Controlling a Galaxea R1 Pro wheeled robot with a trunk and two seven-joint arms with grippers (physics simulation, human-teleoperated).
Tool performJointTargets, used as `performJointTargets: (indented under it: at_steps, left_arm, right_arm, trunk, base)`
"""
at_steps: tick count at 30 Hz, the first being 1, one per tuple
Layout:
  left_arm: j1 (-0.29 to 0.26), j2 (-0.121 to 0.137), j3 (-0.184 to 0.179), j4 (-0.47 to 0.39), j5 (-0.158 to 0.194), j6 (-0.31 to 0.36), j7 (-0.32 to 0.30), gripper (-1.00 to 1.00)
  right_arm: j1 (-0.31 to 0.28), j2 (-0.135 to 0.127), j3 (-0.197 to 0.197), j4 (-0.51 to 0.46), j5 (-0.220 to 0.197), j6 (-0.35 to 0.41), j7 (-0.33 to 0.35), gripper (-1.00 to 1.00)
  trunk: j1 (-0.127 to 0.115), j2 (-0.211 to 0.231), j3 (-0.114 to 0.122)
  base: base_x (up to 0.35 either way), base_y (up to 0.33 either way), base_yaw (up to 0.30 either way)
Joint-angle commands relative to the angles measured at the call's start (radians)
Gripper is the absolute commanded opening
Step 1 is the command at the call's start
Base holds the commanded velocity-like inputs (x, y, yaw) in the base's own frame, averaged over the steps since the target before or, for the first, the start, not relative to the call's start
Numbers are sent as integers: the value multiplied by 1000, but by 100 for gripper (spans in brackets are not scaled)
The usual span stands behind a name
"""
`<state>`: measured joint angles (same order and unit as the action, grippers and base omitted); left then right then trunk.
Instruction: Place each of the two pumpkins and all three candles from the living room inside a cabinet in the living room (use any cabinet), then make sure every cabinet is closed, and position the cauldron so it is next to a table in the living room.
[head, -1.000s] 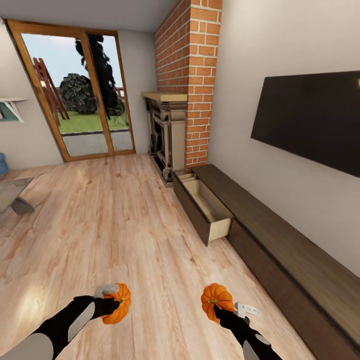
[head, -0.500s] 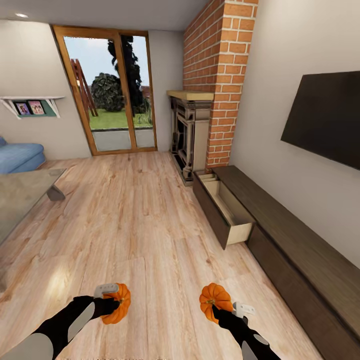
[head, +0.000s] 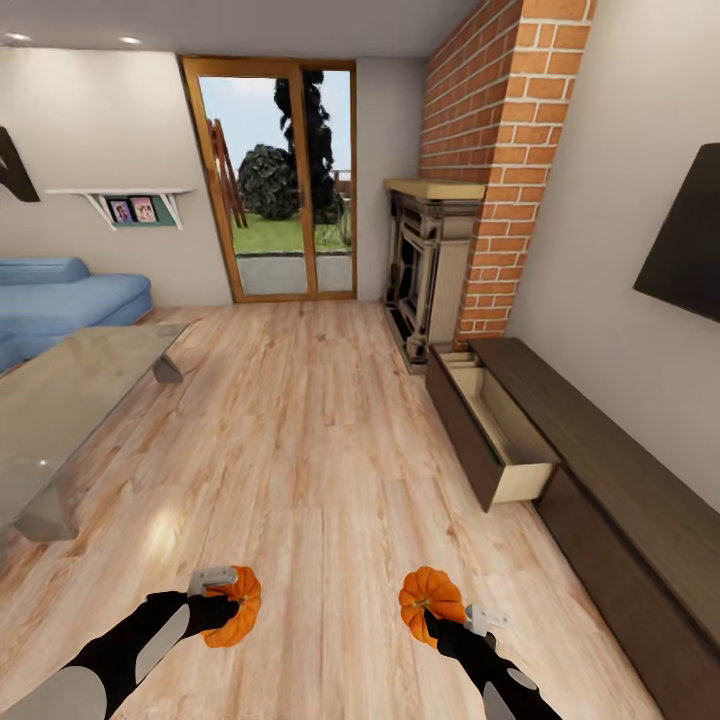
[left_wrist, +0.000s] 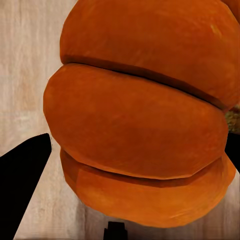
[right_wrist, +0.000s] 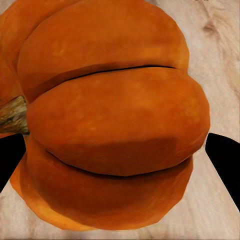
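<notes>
two pumpkins are in hand, one per arm, carried low over the wood floor (head: 300, 430). the left pumpkin (head: 237, 606) sits pinched in the left gripper (head: 222, 600), whose jaws are closed against its ribs; in the left wrist view the same pumpkin (left_wrist: 145, 115) bulges between the dark fingers (left_wrist: 22, 170). the right pumpkin (head: 431, 594) is likewise clamped by the right gripper (head: 436, 612), stem turned sideways in the right wrist view (right_wrist: 107, 120).

the cabinet (head: 600, 500) runs along the right-hand wall, with one drawer (head: 495, 425) pulled out, pale inside and seemingly bare, well ahead and to the right of both pumpkins. the glossy coffee table (head: 60, 400) lies off to the left, beside a blue sofa (head: 60, 295).

risks, as i judge them: the grips are on rounded, ribbed skin, so a jolt of the base or a quick swing could let a pumpkin slip and roll away over the floor. the open drawer juts into the path; driving in too tight could knock its front corner. lowering both arms at once into one narrow drawer could make them collide.

against the frame half a second ago, the whole view has swung leftward: the drawer and fireplace (head: 432, 265) sit further right, more of the table and sofa shows, the tv (head: 690, 260) is nearly cut off. that is camera motion; the pumpkins and arms keep their places in the picture.
</notes>
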<state>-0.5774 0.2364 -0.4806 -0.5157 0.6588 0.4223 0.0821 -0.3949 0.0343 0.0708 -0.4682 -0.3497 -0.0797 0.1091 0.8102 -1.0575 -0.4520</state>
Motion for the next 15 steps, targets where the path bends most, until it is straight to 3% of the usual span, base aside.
performJointTargets:
  at_steps: [1,5,15]
  left_arm:
    - [-1,1,-7,-3,8,3,11,-100]
    - [-1,0,-8,-3,8,3,11,-100]
    - [-1,-7,-12,-1,8,1,11,-100]
  right_arm:
    - [-1,-1,4,0,-11,-5,1,-100]
    - [-1,-1,4,0,-12,-5,4,-100]
    - [-1,-1,4,0,-13,-5,4,-100]
  trunk:
    - [0,-1,-1]
    - [0,-1,-1]
    - [0,-1,-1]
  base:
    - [210,0,291]
    - [283,0,152]
    - [324,0,8]
